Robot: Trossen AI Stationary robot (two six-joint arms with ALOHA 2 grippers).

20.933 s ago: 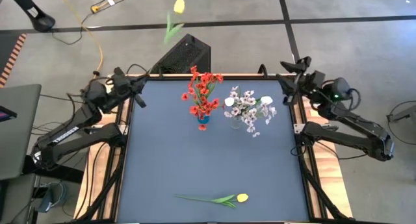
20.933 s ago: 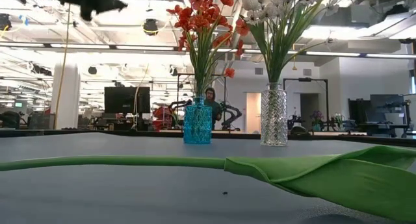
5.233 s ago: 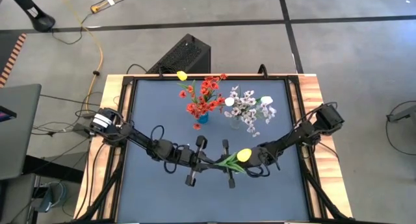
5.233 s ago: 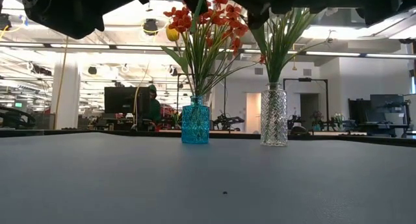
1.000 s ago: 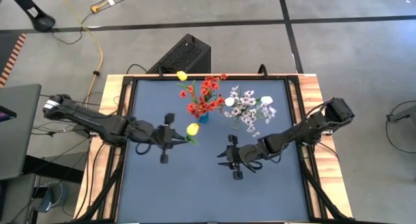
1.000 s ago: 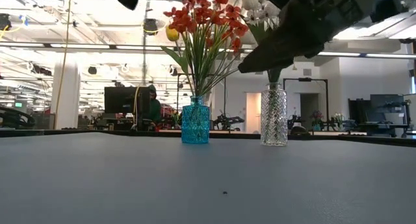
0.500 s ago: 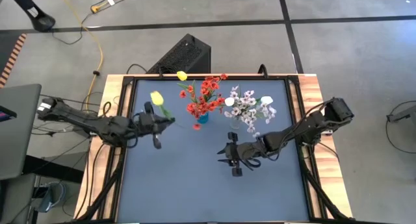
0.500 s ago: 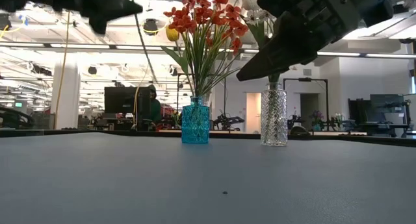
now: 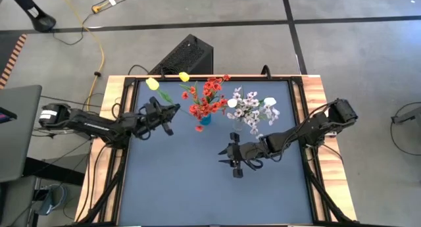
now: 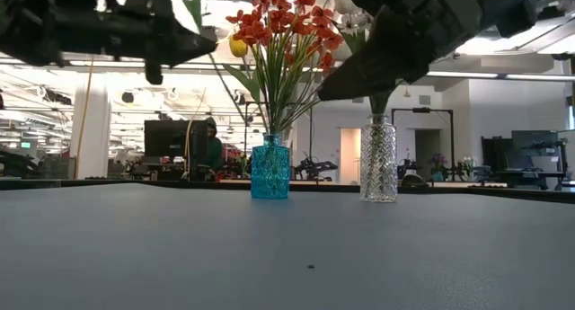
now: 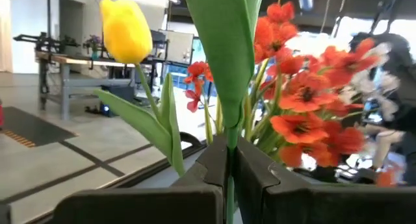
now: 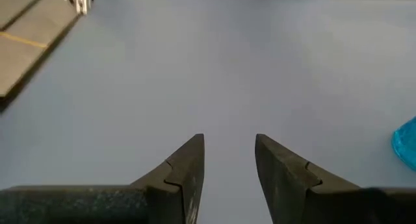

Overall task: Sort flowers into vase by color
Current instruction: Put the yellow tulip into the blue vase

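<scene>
My left gripper (image 9: 170, 116) hovers just left of the blue vase (image 9: 205, 120) and is shut on a yellow tulip whose blossom (image 9: 152, 84) points toward the far-left corner. The blue vase (image 10: 271, 172) stands on its base and holds red blossoms (image 9: 205, 95) and another yellow tulip (image 9: 183, 76), also seen as a yellow tulip (image 11: 125, 29) in the left wrist view. The clear vase (image 9: 238, 125) holds white tulips and white-pink sprays (image 9: 252, 108). My right gripper (image 9: 228, 162) hangs open over the table's middle, empty, with both fingers apart (image 12: 229, 159). My left gripper pinches the held tulip's green stem (image 11: 229, 185) between its two fingers, just below a broad leaf (image 11: 224, 49). The fingers come level from the table's left and lie across the stem. The tulip is lifted clear, blossom uppermost, its lower stem (image 10: 220, 85) slanting down toward the blue vase.
A black box (image 9: 187, 56) sits just beyond the far edge. Wooden rails (image 9: 113, 154) frame the blue table top (image 9: 191, 187), which is bare toward the near edge. A laptop (image 9: 16, 131) lies left of the table. A person (image 10: 208, 144) shows in the room behind.
My left gripper has carried the yellow tulip from the table's middle left toward the far edge and up beside the blue vase. The tulip has swung about, its blossom going from pointing right to pointing toward the far-left corner. The right gripper has come in and down over the table's middle, open.
</scene>
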